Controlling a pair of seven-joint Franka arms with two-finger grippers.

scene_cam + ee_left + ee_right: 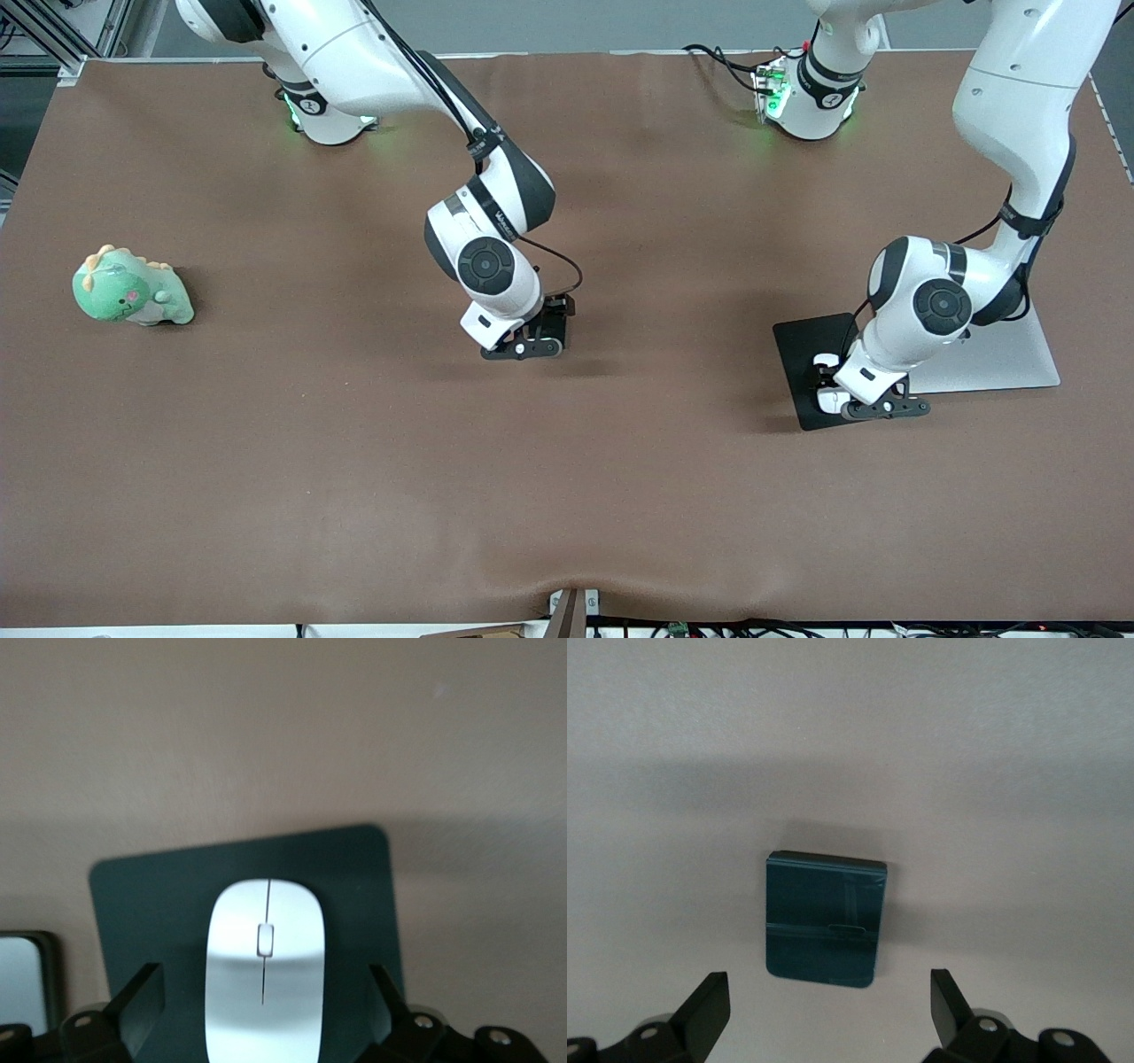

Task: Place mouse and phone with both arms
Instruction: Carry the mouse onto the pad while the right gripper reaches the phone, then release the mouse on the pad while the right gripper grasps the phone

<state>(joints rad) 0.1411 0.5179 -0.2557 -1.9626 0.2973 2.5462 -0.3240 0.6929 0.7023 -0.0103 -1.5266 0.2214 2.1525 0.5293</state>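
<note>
Resting between left claw (264,1001): mouse (265,970)

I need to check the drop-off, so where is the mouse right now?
The mouse lies on the black mouse pad toward the left arm's end of the table, between the open fingers of the left gripper, beside a grey board.
</note>
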